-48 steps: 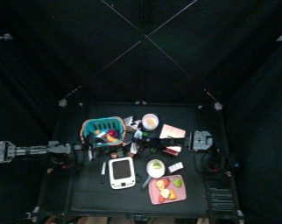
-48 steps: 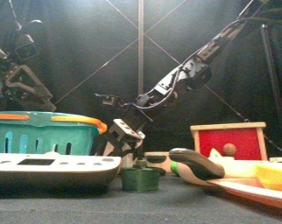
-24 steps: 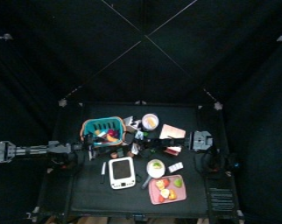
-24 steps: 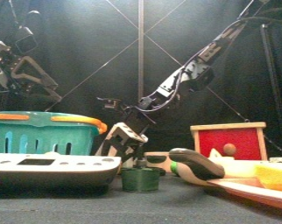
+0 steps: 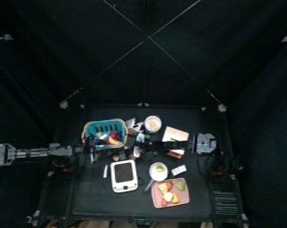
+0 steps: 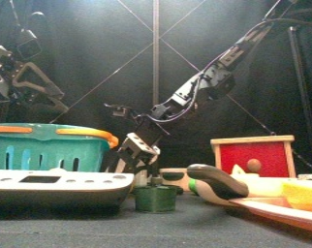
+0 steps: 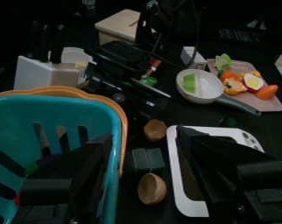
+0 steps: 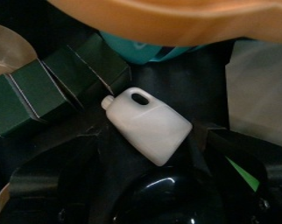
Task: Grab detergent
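The detergent is a small white bottle (image 8: 151, 128) with a dark opening in its handle. It lies between the jaws of my right gripper (image 8: 150, 171), which is open. In the front view the right gripper (image 6: 136, 157) hangs tilted, just right of the basket and above the table. In the top view the right gripper (image 5: 135, 139) reaches across the middle. My left gripper (image 7: 150, 188) is open and empty, above the basket's near side.
A teal basket with an orange rim (image 6: 48, 145) stands at the left, also seen in the top view (image 5: 90, 126). A white flat device (image 6: 55, 184), a small green cup (image 6: 155, 198), a red box (image 6: 253, 155) and a pink tray (image 5: 157, 198) of fruit surround the spot.
The right gripper has hardly moved. The left arm has moved a little to the right, then stayed still.
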`<action>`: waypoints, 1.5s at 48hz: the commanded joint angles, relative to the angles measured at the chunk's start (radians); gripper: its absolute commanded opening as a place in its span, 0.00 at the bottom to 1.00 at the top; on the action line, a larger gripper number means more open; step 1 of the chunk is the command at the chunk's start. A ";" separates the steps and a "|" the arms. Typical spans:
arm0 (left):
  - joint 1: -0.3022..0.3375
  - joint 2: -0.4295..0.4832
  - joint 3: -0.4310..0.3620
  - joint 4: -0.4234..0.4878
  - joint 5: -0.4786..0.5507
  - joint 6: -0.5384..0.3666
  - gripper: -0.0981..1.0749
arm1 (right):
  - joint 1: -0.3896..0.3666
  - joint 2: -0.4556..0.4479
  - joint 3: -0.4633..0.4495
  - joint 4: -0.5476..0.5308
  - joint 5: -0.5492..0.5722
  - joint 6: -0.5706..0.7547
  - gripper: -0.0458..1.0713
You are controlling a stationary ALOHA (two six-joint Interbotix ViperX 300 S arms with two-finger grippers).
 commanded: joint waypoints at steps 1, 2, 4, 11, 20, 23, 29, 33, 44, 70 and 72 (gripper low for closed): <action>0.002 0.003 -0.014 0.002 -0.009 0.000 0.89 | -0.003 -0.020 -0.023 0.000 -0.003 0.000 0.97; 0.003 0.002 -0.012 0.002 -0.009 0.000 0.89 | -0.002 -0.020 -0.023 0.002 -0.005 0.000 0.97; 0.003 0.002 -0.012 0.002 -0.009 0.000 0.89 | -0.003 -0.018 -0.018 0.002 -0.003 0.002 0.97; 0.005 0.002 -0.009 0.000 -0.009 0.000 0.89 | 0.005 -0.032 0.012 0.012 0.002 0.002 0.97; 0.006 0.002 -0.008 -0.002 -0.006 -0.002 0.89 | 0.023 -0.074 0.052 0.046 0.003 0.002 0.97; 0.006 0.002 -0.008 0.000 -0.006 -0.002 0.89 | 0.029 -0.083 0.055 0.043 0.005 0.000 0.97; 0.006 0.002 -0.008 -0.002 -0.006 -0.002 0.89 | 0.029 -0.094 0.043 0.018 0.021 -0.002 0.97; 0.008 0.002 -0.009 -0.002 -0.006 -0.002 0.89 | 0.026 -0.094 0.031 -0.008 0.035 0.000 0.97; 0.008 0.002 -0.006 -0.002 -0.006 -0.002 0.89 | 0.021 -0.066 -0.006 -0.044 0.041 -0.002 0.97; 0.008 0.002 -0.005 -0.002 -0.005 -0.002 0.89 | 0.012 -0.015 -0.043 -0.066 -0.009 0.000 0.97; 0.008 0.002 -0.005 -0.002 -0.005 -0.002 0.89 | 0.011 -0.014 -0.043 -0.063 -0.009 0.000 0.97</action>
